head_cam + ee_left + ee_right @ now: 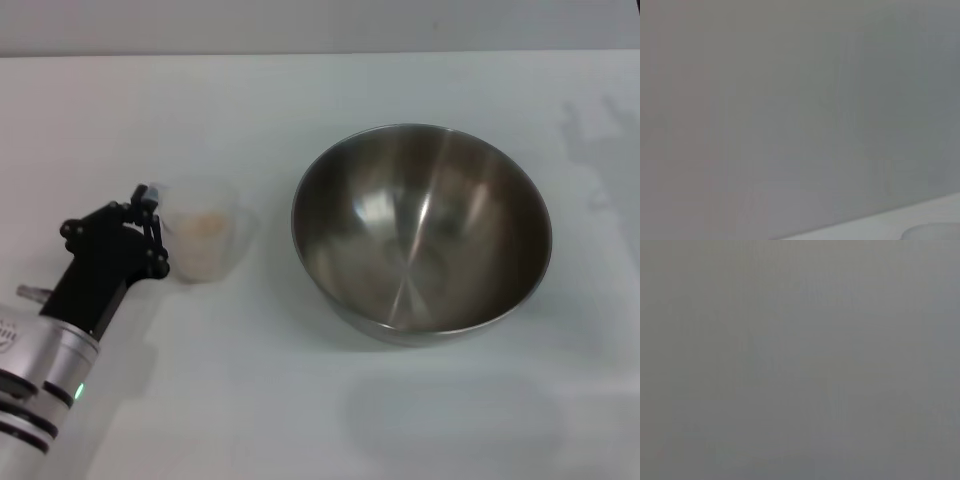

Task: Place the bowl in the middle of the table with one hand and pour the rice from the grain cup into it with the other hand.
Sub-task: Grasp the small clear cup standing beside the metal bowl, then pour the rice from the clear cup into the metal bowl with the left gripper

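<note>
The steel bowl point(420, 230) stands upright on the white table point(250, 400), a little right of the middle, and its inside looks empty. The clear grain cup point(205, 242) stands upright to the bowl's left, apart from it, with pale rice point(205, 225) inside. My left gripper point(150, 205) is at the cup's left side, right against it; the grip itself is hidden. My right gripper is out of view. The left wrist view shows only a grey wall, a strip of table point(920, 220) and a pale rounded edge in the bottom right corner. The right wrist view shows plain grey.
The table's far edge point(320, 53) runs along the top of the head view. Faint shadows lie on the table at the far right point(590, 150).
</note>
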Motion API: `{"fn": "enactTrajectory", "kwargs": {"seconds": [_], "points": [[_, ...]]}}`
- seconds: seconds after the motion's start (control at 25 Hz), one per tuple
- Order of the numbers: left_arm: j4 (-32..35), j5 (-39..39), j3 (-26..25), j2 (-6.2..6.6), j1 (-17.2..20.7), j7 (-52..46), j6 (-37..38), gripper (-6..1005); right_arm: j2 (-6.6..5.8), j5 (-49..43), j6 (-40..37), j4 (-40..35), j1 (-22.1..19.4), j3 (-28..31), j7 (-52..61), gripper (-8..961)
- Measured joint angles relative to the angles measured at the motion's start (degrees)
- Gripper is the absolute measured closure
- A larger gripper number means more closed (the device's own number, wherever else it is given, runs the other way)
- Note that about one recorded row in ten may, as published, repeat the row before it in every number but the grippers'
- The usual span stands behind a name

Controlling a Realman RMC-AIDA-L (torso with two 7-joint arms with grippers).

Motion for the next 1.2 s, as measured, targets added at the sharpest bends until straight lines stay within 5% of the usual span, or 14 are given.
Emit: {"fn": "enactTrajectory", "kwargs": {"seconds": [0.36,0.6,0.76,0.8,1.04,1.2], "points": [[-1.4,0.4,-1.4,-0.06,-5.0,10.9,4.8,970,0.0,0.0,-0.5,0.0,-0.1,0.5,0.0,408],[-4.3,1.1,0.4,-0.09,-10.9,38.9,5.9,962,-0.03,0.0,-0.7,0.0,0.4,0.6,0.0,408],[-4.6,2.4,1.1,-0.09,-11.9,46.7,5.9,956,-0.05,0.0,-0.7,0.0,1.0,0.6,-0.3,408],[-4.9,6.1,1.3,-0.09,-12.6,55.6,5.6,955,-0.06,0.0,-0.7,0.0,1.5,0.6,-0.8,408],[-5.2,15.1,1.4,-0.09,-13.4,74.4,3.2,946,-0.09,-0.2,-0.4,0.0,2.4,0.6,-1.3,408],[-5.3,17.2,1.4,-0.09,-13.6,80.3,2.5,941,-0.09,-0.3,-0.2,0.0,2.9,0.6,-1.5,408]]}}
